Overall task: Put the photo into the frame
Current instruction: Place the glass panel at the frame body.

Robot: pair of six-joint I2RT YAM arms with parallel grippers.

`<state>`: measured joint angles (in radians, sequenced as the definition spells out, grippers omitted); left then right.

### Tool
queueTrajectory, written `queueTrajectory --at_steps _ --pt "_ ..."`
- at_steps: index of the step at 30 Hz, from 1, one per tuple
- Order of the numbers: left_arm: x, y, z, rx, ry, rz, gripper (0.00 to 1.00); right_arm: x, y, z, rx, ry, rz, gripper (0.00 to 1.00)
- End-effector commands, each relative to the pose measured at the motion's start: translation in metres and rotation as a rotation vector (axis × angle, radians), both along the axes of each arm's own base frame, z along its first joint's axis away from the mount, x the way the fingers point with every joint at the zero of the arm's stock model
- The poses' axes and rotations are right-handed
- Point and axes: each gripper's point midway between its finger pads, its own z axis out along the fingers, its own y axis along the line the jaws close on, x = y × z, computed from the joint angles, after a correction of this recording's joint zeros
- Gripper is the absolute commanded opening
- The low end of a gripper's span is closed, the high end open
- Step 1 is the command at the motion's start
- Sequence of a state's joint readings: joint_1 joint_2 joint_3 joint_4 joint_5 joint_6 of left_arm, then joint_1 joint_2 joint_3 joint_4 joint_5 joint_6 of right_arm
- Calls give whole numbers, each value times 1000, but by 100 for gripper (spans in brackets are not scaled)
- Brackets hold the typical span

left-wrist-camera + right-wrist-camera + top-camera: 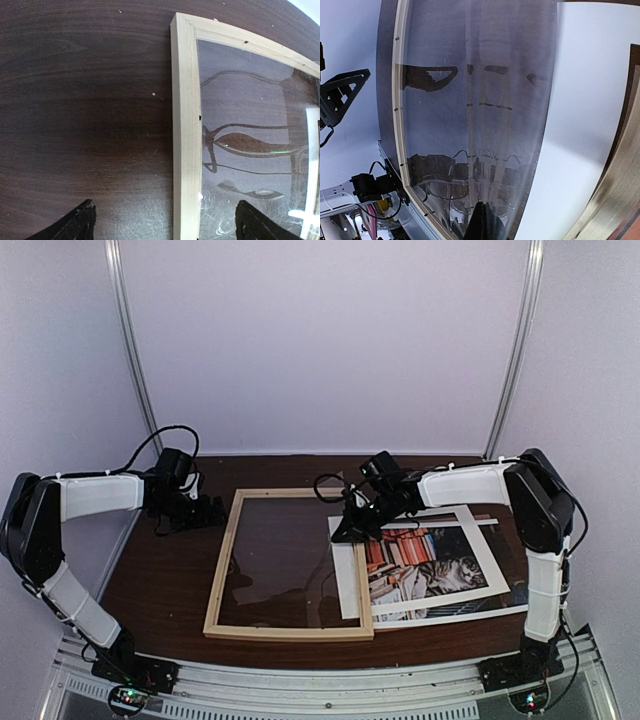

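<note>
1. My left gripper [212,511] hangs released, jaws spread wide, low over the dark table [160,575].
2. The frame [222,562] lies flat just ahead of it. In the wrist view, its left rail runs between the two fingertips.
3. My right gripper [343,532] is clenched tight, tip down beside the frame's right rail, over the clear pane [290,560]. I cannot tell whether it pinches paper.
4. The photo [432,565] lies face up, spreading right of that tip, its white margin meeting the right rail.
</note>
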<state>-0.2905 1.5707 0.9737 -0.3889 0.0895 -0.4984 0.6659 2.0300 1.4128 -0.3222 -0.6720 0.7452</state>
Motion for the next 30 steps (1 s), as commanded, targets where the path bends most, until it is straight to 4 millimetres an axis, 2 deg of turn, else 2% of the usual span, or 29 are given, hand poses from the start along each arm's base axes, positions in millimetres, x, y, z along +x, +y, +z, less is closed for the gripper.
queueTrajectory --at_steps 1,30 --pt "9 -5 8 1 -36 -13 98 3 -2 16 11 -42 -20 0" --pt "6 -7 6 -13 -26 -22 98 0 4 6 13 -28 -38 0"
